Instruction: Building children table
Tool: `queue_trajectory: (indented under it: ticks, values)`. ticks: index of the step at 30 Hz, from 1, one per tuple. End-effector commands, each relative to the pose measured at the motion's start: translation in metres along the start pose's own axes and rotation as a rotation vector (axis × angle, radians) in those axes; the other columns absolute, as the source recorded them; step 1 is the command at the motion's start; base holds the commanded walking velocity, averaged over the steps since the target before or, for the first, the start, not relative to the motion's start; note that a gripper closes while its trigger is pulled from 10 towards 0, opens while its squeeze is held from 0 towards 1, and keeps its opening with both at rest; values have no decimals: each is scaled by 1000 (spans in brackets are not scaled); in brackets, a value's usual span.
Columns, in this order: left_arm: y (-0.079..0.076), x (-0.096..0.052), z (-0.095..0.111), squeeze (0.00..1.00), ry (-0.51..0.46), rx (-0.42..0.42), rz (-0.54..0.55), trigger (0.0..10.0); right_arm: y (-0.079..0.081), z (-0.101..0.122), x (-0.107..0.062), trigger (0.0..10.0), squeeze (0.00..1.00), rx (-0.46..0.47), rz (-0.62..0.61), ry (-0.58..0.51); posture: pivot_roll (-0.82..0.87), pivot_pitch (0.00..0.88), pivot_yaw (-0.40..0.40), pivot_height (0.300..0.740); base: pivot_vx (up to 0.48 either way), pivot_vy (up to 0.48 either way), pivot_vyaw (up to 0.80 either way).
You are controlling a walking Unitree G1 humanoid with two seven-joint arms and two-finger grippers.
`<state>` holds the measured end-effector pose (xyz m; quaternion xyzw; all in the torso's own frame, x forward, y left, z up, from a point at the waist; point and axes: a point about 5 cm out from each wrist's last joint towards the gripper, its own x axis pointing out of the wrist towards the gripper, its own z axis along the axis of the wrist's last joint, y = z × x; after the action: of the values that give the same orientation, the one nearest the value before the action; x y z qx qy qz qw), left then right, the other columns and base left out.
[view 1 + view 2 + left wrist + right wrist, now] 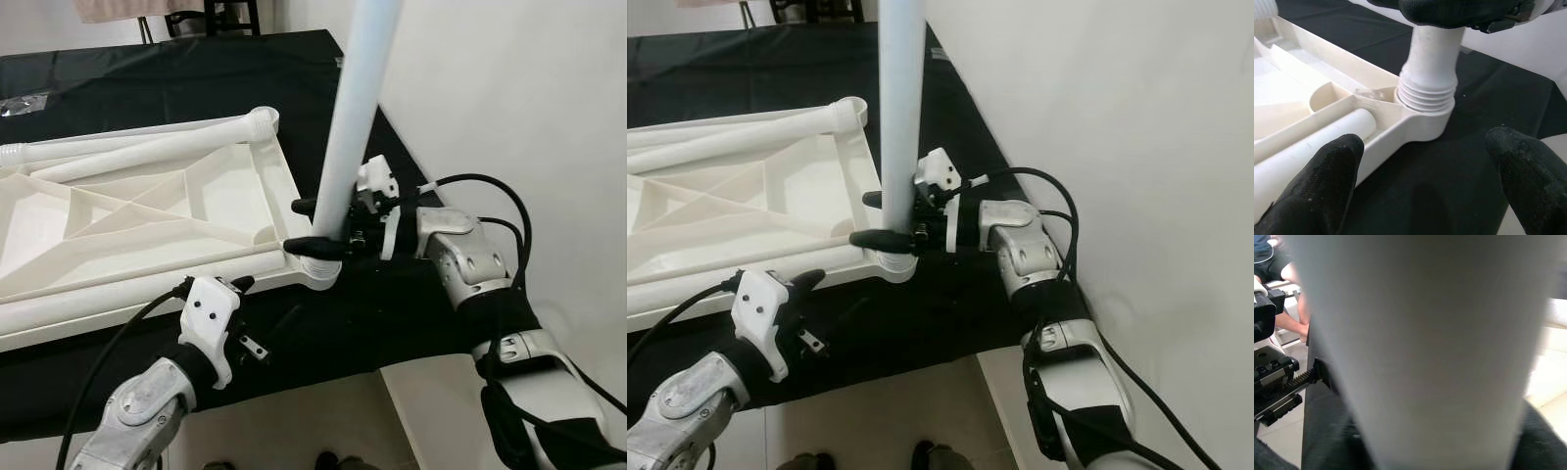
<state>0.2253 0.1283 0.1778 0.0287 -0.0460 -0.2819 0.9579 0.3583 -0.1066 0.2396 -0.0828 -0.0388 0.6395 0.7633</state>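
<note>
Fingers (pixel 1332 166) of the left gripper (pixel 257 315) stand wide apart and hold nothing, hovering over the black cloth (pixel 147 78) just beside the near edge of the tabletop (pixel 127 225). Tabletop: white plastic, lying upside down on the cloth, its ribbed underside facing up. Two loose white legs (pixel 127 145) lie along its far edge, and another lies in the channel along the near edge (pixel 1308 147). Corner socket (pixel 1427 115): at the near right corner of the tabletop, with the threaded end of an upright leg (pixel 355 117) standing in it (threads still visible above the socket rim in the left wrist view). Right gripper (pixel 312 227): reaches in from the right, its two black fingers closed around the lower part of the upright leg, one on each side, just above the socket. Right wrist view: the leg's white shaft (pixel 1420 352) very close and blurred. White wall (pixel 509 88): right of the cloth. Pale floor (pixel 294 421): below the near edge.
</note>
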Motion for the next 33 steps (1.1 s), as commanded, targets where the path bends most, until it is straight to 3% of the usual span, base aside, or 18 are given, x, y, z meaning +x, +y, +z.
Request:
queue_trajectory:
  ticks: [1, 4, 9, 10, 11, 12, 13, 14, 18, 22, 23, 24, 25, 27, 28, 29, 32, 33]
  values:
    - [-3, 1, -5, 0, 13, -13, -2, 10000, 2, -6, 0, 0, 0, 6, 25, 17, 136, 209, -104, 740, 0, 0, 0]
    - [-4, 0, -6, 0, 12, -9, -1, 10000, 2, -14, -7, 0, 0, 16, -31, 35, 129, 213, -105, 740, 0, 0, 0]
    - [-4, -2, -7, 0, 9, -9, 7, 10000, 4, -33, -20, 0, 0, 65, -242, 79, 103, 222, -112, 740, 0, 0, 0]
    - [-4, -3, -8, 0, 11, -9, 8, 10000, 13, -50, -21, 0, 0, 127, -387, 114, 107, 220, -122, 740, 0, 0, 0]
    - [-4, -3, -8, 0, 11, -9, 8, 10000, 13, -50, -21, 0, 0, 127, -387, 114, 107, 220, -122, 740, 0, 0, 0]
    - [-2, -5, -9, 0, 13, -8, 9, 10000, 26, -71, -21, 0, 0, 203, -739, 176, 102, 239, -100, 740, 0, 0, 0]
    - [-2, -5, -9, 0, 13, -8, 9, 10000, 26, -71, -21, 0, 0, 203, -739, 176, 102, 239, -100, 740, 0, 0, 0]
    - [0, -6, -8, 0, 14, -11, 10, 10000, 65, -89, -18, 0, 0, 285, -973, 236, 94, 242, -95, 740, 0, 0, 0]
    - [0, -5, -9, 0, 15, -13, 7, 10000, 79, -90, -9, 0, 0, 283, -912, 231, 82, 233, -90, 740, 0, 0, 0]
    - [4, -3, -14, 0, 27, -13, 37, 10000, 58, -83, -4, 0, 0, 243, -850, 208, 81, 233, -100, 740, 0, 0, 0]
    - [4, -3, -14, 0, 26, -16, 49, 10000, 53, -81, -2, 4863, 0, 235, -849, 204, 83, 234, -100, 740, 0, 0, 0]
    - [4, -3, -14, 0, 26, -16, 49, 10000, 53, -81, -2, 4863, 0, 235, -849, 204, 83, 234, -100, 740, 0, 0, 0]
    - [5, -3, -14, 0, 26, -17, 54, 10000, 50, -78, 0, 10000, 0, 228, -850, 198, 84, 233, -99, 740, 0, 0, 0]
    - [5, -3, -14, 0, 26, -17, 54, 10000, 50, -78, 0, 10000, 0, 228, -850, 198, 84, 233, -99, 740, 0, 0, 0]
    - [5, -4, -14, 0, 27, -16, 55, 10000, 45, -72, 5, 10000, 1000, 236, -799, 142, 87, 230, -94, 740, 0, 0, 0]
    - [5, -4, -14, 0, 27, -16, 55, 10000, 45, -72, 5, 10000, 1000, 236, -799, 142, 87, 230, -94, 740, 0, 0, 0]
    - [5, -3, -14, 0, 24, -13, 51, 10000, 38, -45, 15, 10000, 1000, 215, -587, -13, 87, 224, -94, 740, 0, 0, 0]
    - [4, -2, -13, 0, 22, -12, 49, 10000, 37, -35, 13, 10000, 0, 179, -473, -52, 92, 220, -97, 740, 0, 0, 0]
